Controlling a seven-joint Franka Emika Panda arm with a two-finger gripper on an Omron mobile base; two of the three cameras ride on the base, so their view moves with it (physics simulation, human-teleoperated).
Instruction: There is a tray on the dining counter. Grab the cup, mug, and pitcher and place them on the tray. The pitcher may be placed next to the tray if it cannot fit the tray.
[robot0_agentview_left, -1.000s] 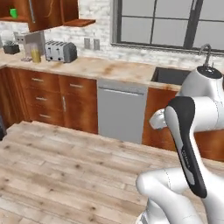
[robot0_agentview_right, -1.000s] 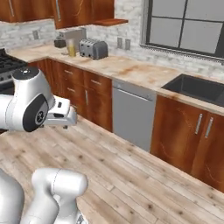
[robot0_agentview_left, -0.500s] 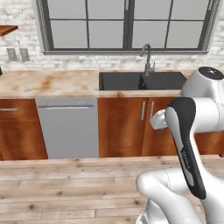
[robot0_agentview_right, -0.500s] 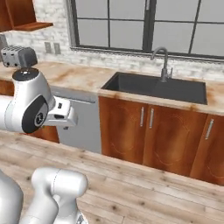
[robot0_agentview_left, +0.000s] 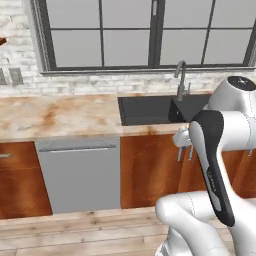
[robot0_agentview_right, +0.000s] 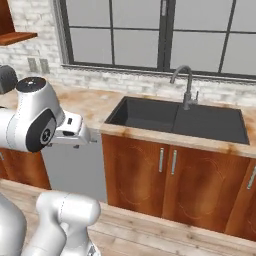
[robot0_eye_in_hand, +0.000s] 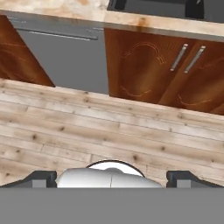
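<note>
The tray, dining counter, cup, mug and pitcher are out of view. My gripper is open, its two dark fingertips standing wide apart with nothing between them. It looks down at a plank floor in front of the kitchen cabinets. In the right base view the hand is held out level, in front of the sink counter's edge and apart from it.
A marbled kitchen counter runs under a large window. It holds a dark sink with a curved faucet. Below are a grey dishwasher and reddish wood cabinet doors. Wood floor lies ahead.
The whole picture has slid left, so the base has turned right: toaster and shelf have nearly left the frame, and the sink and window now sit ahead. The arm's pose looks unchanged.
</note>
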